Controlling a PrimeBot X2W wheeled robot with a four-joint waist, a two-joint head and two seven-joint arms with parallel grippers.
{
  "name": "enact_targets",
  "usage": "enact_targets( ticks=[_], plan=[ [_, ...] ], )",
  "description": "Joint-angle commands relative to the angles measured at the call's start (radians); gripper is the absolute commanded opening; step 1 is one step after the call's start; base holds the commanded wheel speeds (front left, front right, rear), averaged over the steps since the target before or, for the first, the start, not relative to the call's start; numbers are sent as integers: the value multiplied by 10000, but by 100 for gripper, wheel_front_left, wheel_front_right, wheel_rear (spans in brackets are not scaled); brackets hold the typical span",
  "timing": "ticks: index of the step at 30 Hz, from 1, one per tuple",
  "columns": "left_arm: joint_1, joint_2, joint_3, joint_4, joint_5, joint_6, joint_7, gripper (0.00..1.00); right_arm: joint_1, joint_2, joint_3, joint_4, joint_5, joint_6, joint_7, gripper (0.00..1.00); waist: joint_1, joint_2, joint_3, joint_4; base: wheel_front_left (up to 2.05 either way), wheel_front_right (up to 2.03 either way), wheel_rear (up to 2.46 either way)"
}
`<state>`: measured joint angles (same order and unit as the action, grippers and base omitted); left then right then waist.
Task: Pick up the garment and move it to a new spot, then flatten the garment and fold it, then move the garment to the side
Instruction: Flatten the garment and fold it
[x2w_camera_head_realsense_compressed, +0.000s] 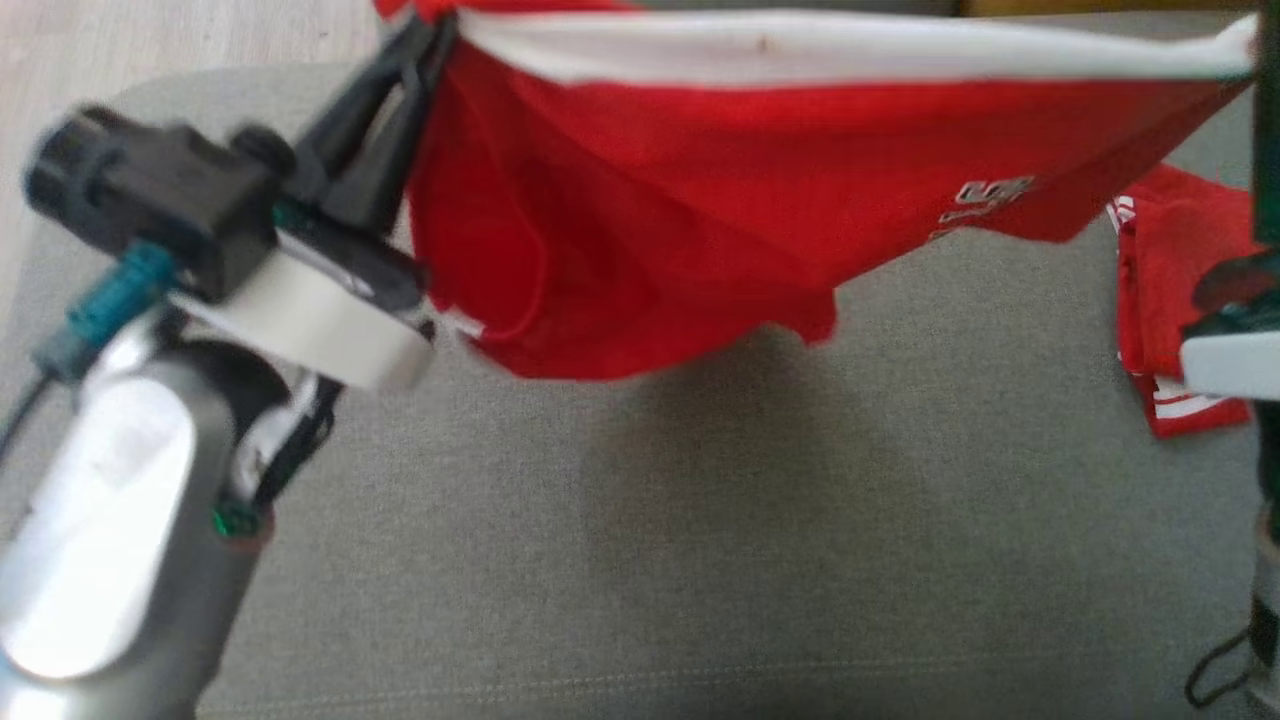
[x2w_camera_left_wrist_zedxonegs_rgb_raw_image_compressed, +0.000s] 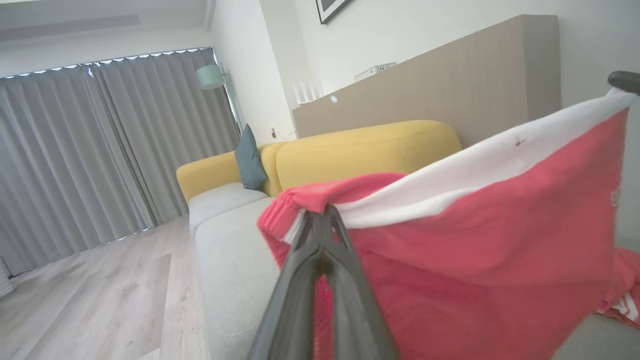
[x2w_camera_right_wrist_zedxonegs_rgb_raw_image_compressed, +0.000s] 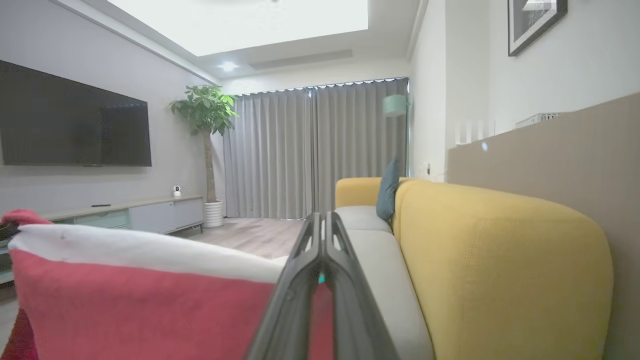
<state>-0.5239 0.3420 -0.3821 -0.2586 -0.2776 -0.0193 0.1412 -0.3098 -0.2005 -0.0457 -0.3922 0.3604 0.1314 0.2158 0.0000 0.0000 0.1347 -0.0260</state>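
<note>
Hanging item: the garment, red cloth stretched in the air above the grey seat cushion and not touching it.
Long axis: runs left to right across the head view, from one gripper to the other, roughly level.
Top edge: a white band, pulled fairly straight, with a small dark speck near its middle.
Lower edge: the red body sags below the band. It hangs deepest toward the left and centre and rises in a slant toward the right corner.
Surface: loose vertical folds on the left half. A white print near the right is too blurred to read.
Left end: a gathered, ribbed-looking red edge bunches over the fingertips in the left wrist view.
Left gripper: fingers pressed together, pinching the garment's left top corner.
Right gripper: fingers pressed together, with the white band and red cloth meeting them at the garment's right top corner.
Nearby: a red-and-white cloth lies on the cushion under the right end. I cannot tell whether it belongs to the same garment.
Backdrop: a yellow backrest stands behind the cushion.
</note>
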Motion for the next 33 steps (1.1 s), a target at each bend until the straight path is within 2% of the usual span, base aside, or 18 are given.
enact_targets(
  ticks=[1,8,13,18,26,30,33],
  plan=[
    [-733,409,538,-374,-97,-68,287,0,-474,-84,90,-429,71,-7,216,0,0,0,18,-3,0,0,0],
    [-1291,338,531,-73,-542,-216,898,0,-965,44,-13,-411,208,-7,592,0,0,0,284,15,0,0,0],
    [-2357,-70,406,1360,-988,-492,879,0,-2119,1,187,600,623,-7,638,0,0,0,920,-8,0,0,0],
    [-4460,-618,476,4075,-1103,-695,187,0,-4623,-164,715,2740,1017,-7,155,0,0,0,1643,-139,0,0,0],
    [-7456,-1190,578,7997,-760,-869,-2371,0,-8375,257,1831,6665,1394,-7,-1544,0,0,0,2039,-418,0,0,0],
    [-7941,-1435,474,9556,-857,-965,-3219,0,-9158,473,2549,8230,1654,-7,-2362,0,0,0,2242,-443,0,0,0],
    [-7708,-1681,409,10714,-1167,-1032,-3482,0,-9099,690,3035,9430,2041,-7,-2751,0,0,0,2457,-424,0,0,0]
  ],
)
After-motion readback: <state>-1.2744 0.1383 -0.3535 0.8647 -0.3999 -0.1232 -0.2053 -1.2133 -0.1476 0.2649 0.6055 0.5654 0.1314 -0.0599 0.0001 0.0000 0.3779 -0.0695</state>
